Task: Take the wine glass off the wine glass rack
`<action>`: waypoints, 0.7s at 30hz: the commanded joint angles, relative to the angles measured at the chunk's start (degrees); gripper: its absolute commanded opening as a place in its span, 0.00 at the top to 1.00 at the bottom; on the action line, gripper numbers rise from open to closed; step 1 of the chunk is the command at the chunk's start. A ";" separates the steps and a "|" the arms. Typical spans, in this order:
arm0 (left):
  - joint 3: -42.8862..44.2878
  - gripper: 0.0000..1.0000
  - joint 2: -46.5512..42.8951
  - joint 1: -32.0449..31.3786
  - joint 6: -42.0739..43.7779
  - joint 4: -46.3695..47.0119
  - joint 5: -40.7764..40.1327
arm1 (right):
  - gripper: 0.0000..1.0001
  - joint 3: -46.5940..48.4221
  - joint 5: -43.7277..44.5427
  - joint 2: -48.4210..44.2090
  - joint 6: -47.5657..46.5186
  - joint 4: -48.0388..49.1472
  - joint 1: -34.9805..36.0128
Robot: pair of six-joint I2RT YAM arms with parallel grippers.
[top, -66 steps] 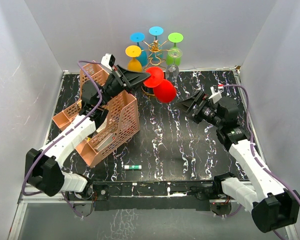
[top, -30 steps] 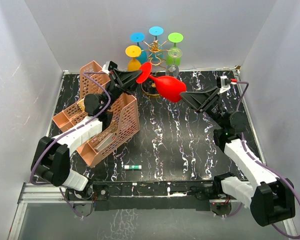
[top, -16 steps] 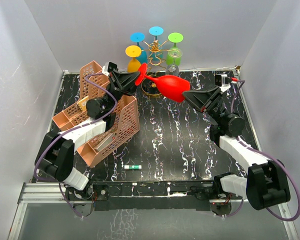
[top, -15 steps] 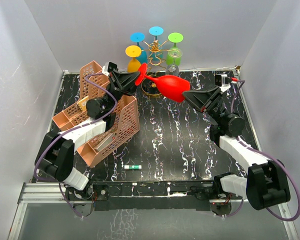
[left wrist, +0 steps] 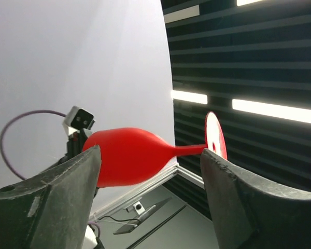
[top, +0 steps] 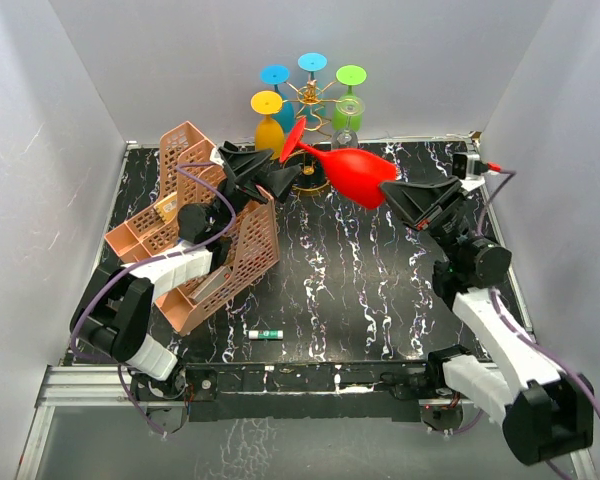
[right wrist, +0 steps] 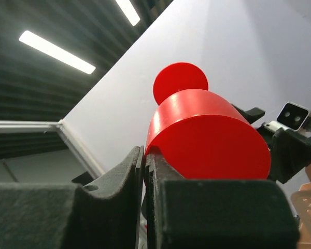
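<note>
The red wine glass (top: 355, 172) lies on its side in the air in front of the gold wine glass rack (top: 308, 100), its foot (top: 293, 140) pointing left. My right gripper (top: 393, 193) is shut on the rim of its bowl. In the right wrist view the bowl (right wrist: 207, 135) fills the middle, and its wall is pinched by my right gripper (right wrist: 145, 153). My left gripper (top: 270, 168) stands open just below the foot, touching nothing. From the left wrist, the glass (left wrist: 129, 155) shows beyond my left gripper (left wrist: 150, 151).
Blue, cyan, green, yellow (top: 268, 115) and clear (top: 346, 135) glasses hang on the rack. A pink mesh organizer (top: 220, 245) stands at the left under the left arm. A small white tube (top: 265, 334) lies near the front edge. Grey walls close in three sides.
My left gripper has let go of the glass foot and opened. My right gripper has shut on the bowl's rim, and the glass has shifted right.
</note>
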 commanded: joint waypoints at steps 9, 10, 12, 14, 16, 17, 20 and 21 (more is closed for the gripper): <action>-0.76 0.07 -5.09 0.57 8.48 -5.89 5.17 | 0.92 21.13 40.20 -19.08 -25.22 -85.33 0.17; -0.41 0.07 -5.70 0.55 9.77 -8.03 5.77 | 0.92 21.55 43.22 -19.61 -24.85 -89.79 0.10; 0.63 0.06 -7.00 0.57 13.16 -12.72 7.27 | 0.92 23.38 48.07 -19.70 -24.06 -99.55 0.08; 1.87 0.05 -8.65 0.62 17.36 -19.38 8.81 | 0.92 25.35 52.08 -18.91 -24.01 -109.17 0.17; 3.28 0.05 -11.07 0.55 22.24 -27.71 9.72 | 0.92 26.78 53.71 -17.42 -25.67 -116.65 0.06; 4.04 0.05 -12.14 0.54 24.99 -32.10 10.18 | 0.92 27.25 53.93 -16.65 -26.60 -119.61 0.09; 6.61 0.05 -15.07 0.51 32.69 -44.29 10.68 | 0.92 28.24 54.29 -14.43 -29.41 -125.13 0.16; 7.38 0.04 -16.03 0.58 35.19 -48.16 10.57 | 0.92 28.56 54.32 -13.68 -31.46 -125.64 0.11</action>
